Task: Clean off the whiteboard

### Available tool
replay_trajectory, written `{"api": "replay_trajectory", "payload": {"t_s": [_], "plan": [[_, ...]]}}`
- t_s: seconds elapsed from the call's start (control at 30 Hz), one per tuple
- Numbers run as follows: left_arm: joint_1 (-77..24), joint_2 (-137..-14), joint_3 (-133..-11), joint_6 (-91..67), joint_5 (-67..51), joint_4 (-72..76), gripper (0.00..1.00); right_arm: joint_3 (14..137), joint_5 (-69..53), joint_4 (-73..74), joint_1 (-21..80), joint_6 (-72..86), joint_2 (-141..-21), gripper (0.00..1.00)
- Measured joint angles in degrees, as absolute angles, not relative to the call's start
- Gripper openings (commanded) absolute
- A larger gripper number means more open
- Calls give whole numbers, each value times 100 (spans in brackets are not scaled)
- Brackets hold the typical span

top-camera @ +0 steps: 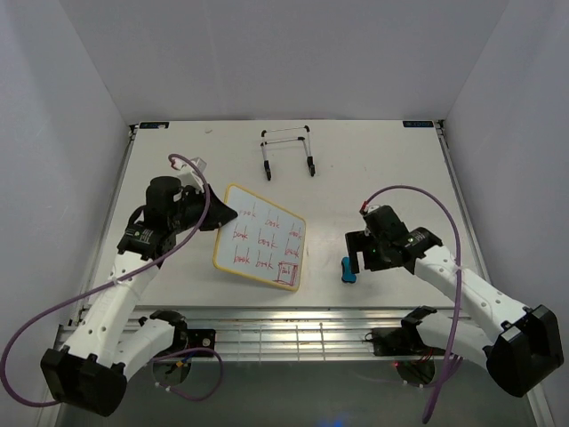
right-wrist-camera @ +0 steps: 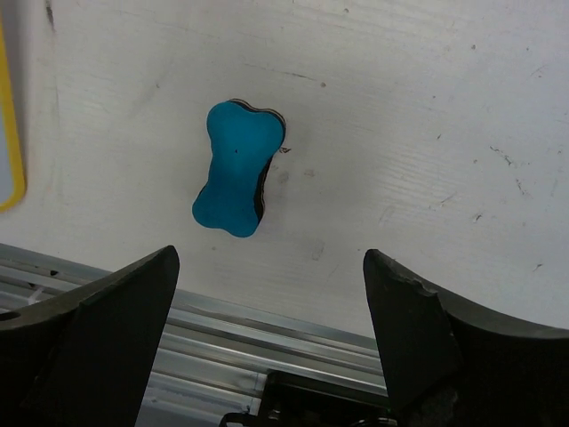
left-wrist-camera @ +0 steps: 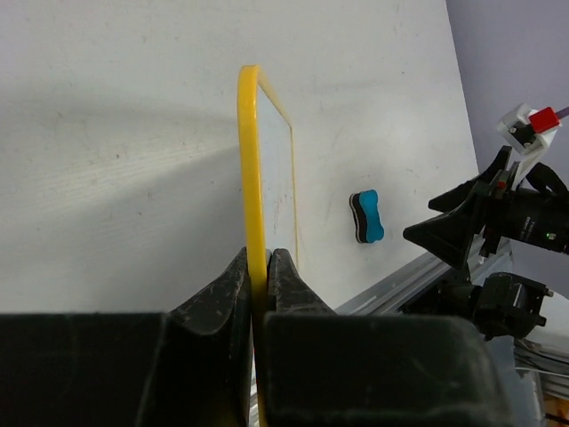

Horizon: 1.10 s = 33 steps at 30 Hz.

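Note:
The whiteboard, yellow-framed with rows of red handwriting, is held tilted at the table's middle. My left gripper is shut on its upper left edge; in the left wrist view the yellow frame runs edge-on between my shut fingers. The blue bone-shaped eraser lies on the table right of the board, also in the left wrist view and right wrist view. My right gripper is open and empty, hovering just above the eraser.
A black-and-white wire easel stand lies at the back middle. The metal rail runs along the table's near edge, close below the eraser. A corner of the board's frame shows at the left in the right wrist view.

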State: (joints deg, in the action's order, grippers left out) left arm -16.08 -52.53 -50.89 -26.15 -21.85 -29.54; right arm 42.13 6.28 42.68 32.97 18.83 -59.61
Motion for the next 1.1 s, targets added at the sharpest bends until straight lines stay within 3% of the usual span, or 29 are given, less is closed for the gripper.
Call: {"api": "replay_trajectory", "payload": {"t_s": [0.3,0.47,0.53,0.97,1.1], "plan": [[-1603,-6333,-5511,-2904,-2462,-3669,0,3642,851,3719,3312,2196,-5446,90],[-1608,-6547,-5677,-2836,-2534,-3715,0,3658,899,3754,3352,2263,-6141,100],[-1610,-6536,-5677,-2827,-2552,-3712,0,3660,838,3752,3352,2265,-6357,90],[-1603,-6298,-5319,-2912,-2657,-3463,0,4051,701,3387,3605,2484,-7035,78],[-1603,-6077,-5113,-3020,-2624,-3365,0,4080,926,3319,3750,2580,-7253,68]]}}
